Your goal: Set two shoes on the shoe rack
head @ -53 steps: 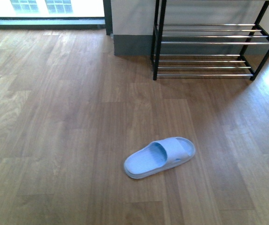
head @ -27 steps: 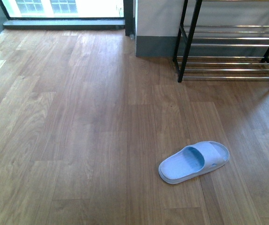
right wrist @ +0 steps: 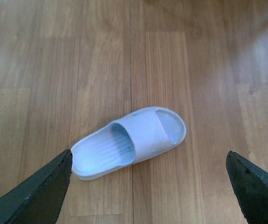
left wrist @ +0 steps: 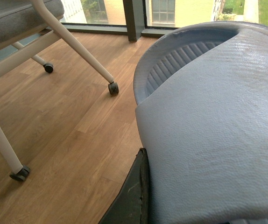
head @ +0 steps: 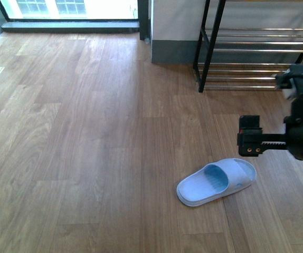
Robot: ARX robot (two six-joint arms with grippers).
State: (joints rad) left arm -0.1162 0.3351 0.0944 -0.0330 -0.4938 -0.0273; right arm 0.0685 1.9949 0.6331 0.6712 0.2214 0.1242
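Note:
One shoe, a light blue slipper (head: 217,182), lies on the wood floor, toe toward the shoe rack (head: 257,50) at the back right, whose lower silver-bar shelves show. My right gripper (head: 249,137) hovers just above and right of it, open; in the right wrist view its fingertips (right wrist: 64,163) straddle the slipper (right wrist: 129,142) from above, gripper (right wrist: 149,152) apart from it. The other shoe, a matching light blue slipper (left wrist: 208,126), fills the left wrist view. My left gripper (left wrist: 190,205) is shut on it, with one dark finger (left wrist: 135,193) against its strap.
A chair with a grey seat, white legs (left wrist: 73,42) and black casters (left wrist: 113,87) stands near the left arm. A window (head: 72,8) and a wall corner (head: 172,31) close the back. Bare wood floor (head: 88,147) spreads to the left.
The front view swung so the slipper and rack sit further right in the picture. My right arm then came into view from the right, above the slipper. The slipper lies as before.

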